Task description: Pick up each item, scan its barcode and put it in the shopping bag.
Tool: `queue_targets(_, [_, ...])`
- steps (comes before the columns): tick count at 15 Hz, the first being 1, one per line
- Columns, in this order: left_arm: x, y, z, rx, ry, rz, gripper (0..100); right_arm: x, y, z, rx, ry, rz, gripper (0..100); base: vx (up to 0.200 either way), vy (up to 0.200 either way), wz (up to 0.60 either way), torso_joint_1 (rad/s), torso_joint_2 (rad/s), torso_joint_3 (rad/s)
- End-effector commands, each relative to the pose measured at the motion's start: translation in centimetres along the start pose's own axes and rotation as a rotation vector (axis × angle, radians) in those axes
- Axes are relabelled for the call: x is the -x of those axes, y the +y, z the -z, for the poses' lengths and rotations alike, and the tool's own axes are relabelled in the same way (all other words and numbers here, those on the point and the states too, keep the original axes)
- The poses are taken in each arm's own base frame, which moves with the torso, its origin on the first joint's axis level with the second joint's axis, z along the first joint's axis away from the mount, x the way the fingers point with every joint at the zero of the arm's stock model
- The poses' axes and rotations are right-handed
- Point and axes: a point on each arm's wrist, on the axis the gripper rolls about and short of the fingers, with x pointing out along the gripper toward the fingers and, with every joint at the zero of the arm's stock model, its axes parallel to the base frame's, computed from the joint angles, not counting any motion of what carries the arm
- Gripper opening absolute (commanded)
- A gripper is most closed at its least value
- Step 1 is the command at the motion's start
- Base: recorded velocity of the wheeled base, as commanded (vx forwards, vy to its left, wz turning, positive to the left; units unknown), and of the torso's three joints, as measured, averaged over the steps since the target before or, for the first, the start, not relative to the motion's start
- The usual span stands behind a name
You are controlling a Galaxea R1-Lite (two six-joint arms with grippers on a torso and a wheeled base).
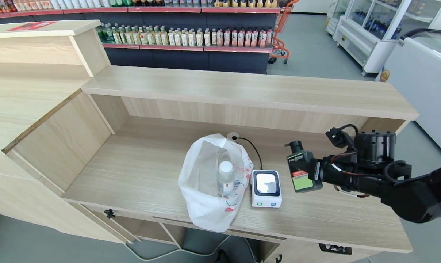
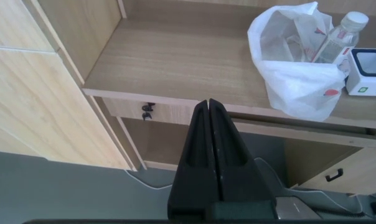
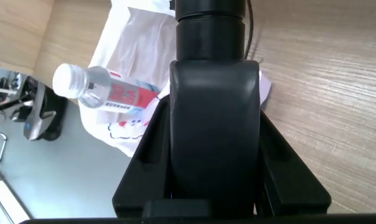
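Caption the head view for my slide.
Right gripper holds a dark bottle near the scanner; clear bottle sits in shopping bag.

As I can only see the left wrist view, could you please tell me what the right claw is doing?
Observer: The right claw is shut on a dark bottle.
Operator: Thank you. Where is it relative to the scanner?
Observer: To the right of the scanner, above the counter, not over the screen.
Operator: And how is the bottle held?
Observer: Roughly upright, with its cap on top.
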Motion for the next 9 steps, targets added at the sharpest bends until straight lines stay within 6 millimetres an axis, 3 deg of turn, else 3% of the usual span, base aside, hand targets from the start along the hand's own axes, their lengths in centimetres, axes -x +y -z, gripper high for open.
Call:
queue_targets(1, [0.0,0.0,0.0,0.000,-0.001,0.000,0,-2.0,-0.8,1.7,0.005,0.053,0.003,0,0.000,0.000,0.00,0.000,0.00,0.000])
queue_targets(9, [0.0,0.0,0.0,0.000,0.001,0.000,0,-4.9,-1.2,2.2,0.053,0.036,-0.042,0,0.000,0.000,0.00,0.000,0.00,0.000])
